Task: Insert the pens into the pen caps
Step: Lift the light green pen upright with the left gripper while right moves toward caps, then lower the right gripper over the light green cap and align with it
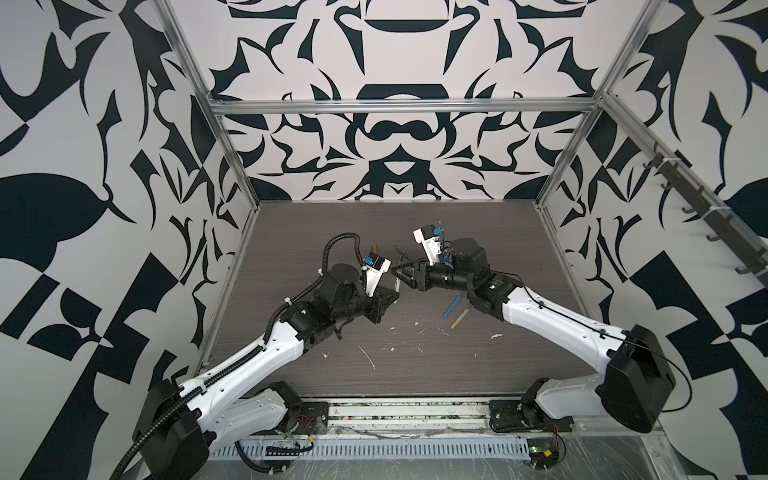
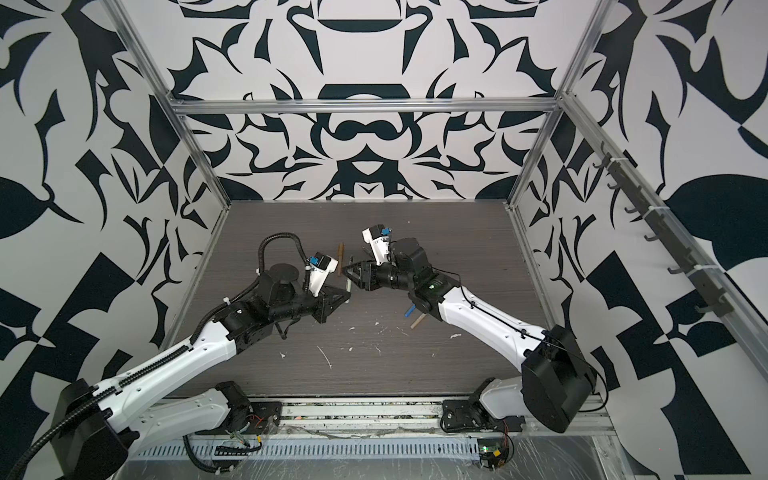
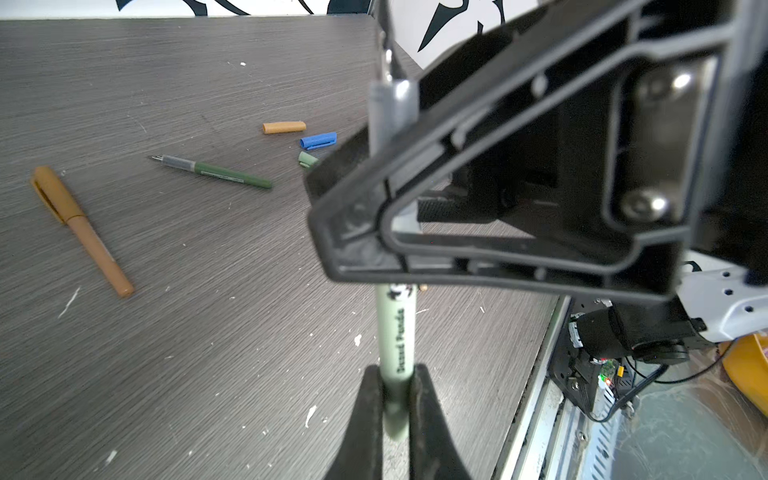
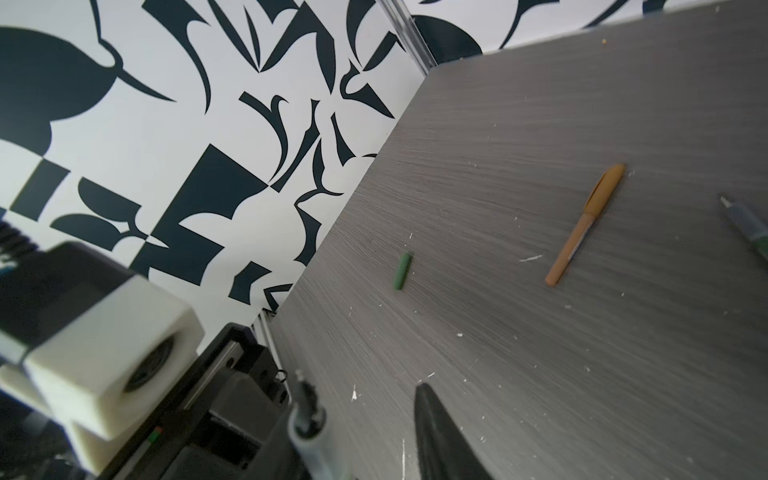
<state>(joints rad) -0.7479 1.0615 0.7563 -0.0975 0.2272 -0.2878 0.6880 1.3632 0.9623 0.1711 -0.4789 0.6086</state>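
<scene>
Pale green plastic with black lettering, the pen [image 3: 400, 332] hangs above the middle of the table [image 3: 187, 353], its barrel clamped tight in the left gripper [image 3: 397, 386]. Its grey neck and dark tip reach in among the jaws of the right gripper [image 1: 400, 272], which shows no cap. Those jaws do not yet pinch the neck but merely stand around it. The matching green cap [image 3: 307, 159] lies on the table right of its middle, half hidden, next to the blue cap [image 3: 318, 140] and the tan cap [image 3: 284, 126]. To do this step well, I judge the right gripper should hold the tip end while the left opens and grips anew. After that the right gripper should fetch the green cap, line its mouth up with the pen's axis, then push straight on.
</scene>
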